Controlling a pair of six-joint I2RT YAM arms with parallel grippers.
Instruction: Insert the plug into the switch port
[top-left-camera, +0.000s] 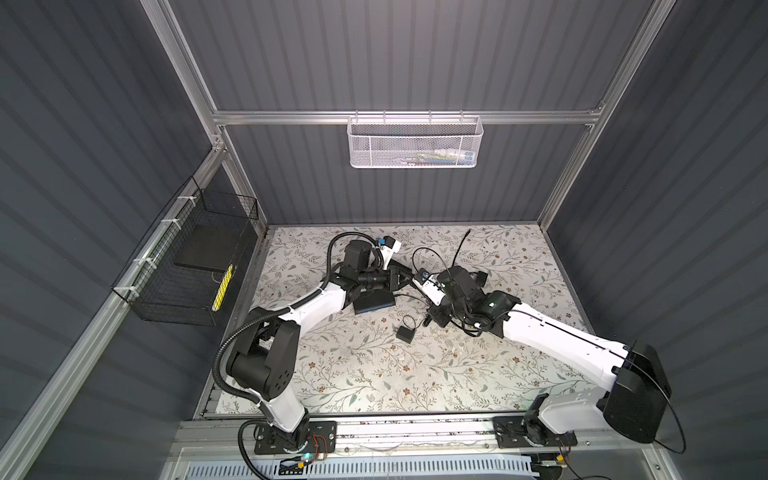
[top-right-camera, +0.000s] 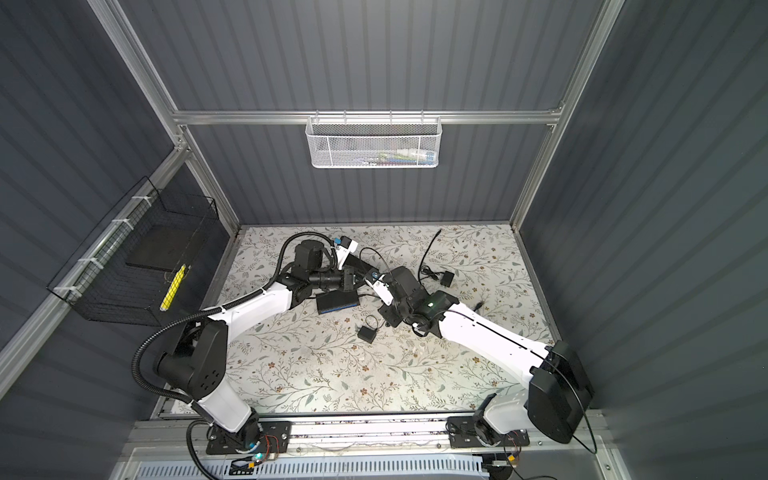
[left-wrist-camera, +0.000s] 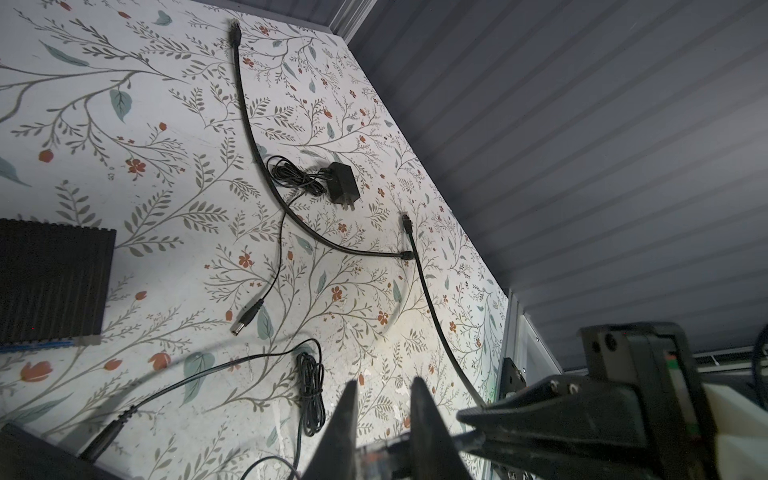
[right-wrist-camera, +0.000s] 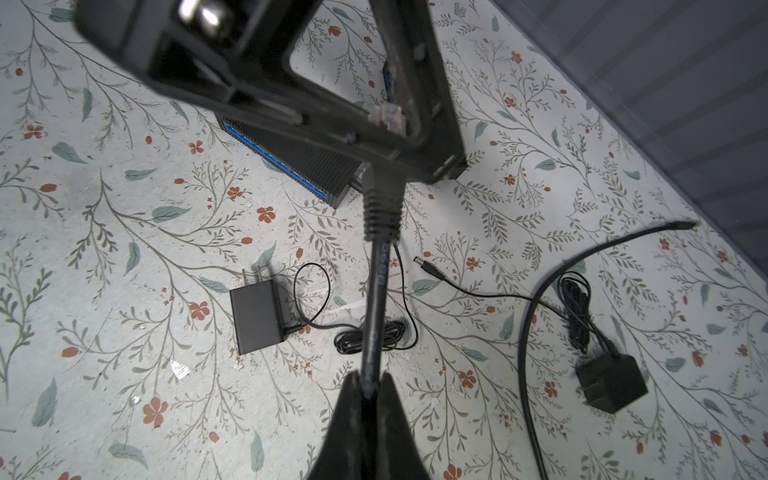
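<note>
The clear plug (right-wrist-camera: 386, 118) sits on the end of a black cable (right-wrist-camera: 376, 291). My right gripper (right-wrist-camera: 368, 384) is shut on that cable a little behind the ribbed boot. My left gripper (left-wrist-camera: 384, 382) has its fingers on either side of the plug (left-wrist-camera: 374, 455), which spans the narrow gap between them. In both top views the left gripper (top-left-camera: 402, 279) (top-right-camera: 355, 279) hangs by the back right corner of the flat black switch box (top-left-camera: 374, 302) (top-right-camera: 337, 302). The box lies on the table, blue long face (right-wrist-camera: 274, 160) towards the front. Single sockets of the switch port are too small to make out.
One black power adapter (top-left-camera: 405, 334) (right-wrist-camera: 257, 318) with a coiled lead lies in front of the box. Another adapter (left-wrist-camera: 345, 183) (right-wrist-camera: 611, 386) lies farther right. A second loose black cable (left-wrist-camera: 249, 137) curves across the floral table. A wire basket (top-left-camera: 187, 266) hangs on the left wall.
</note>
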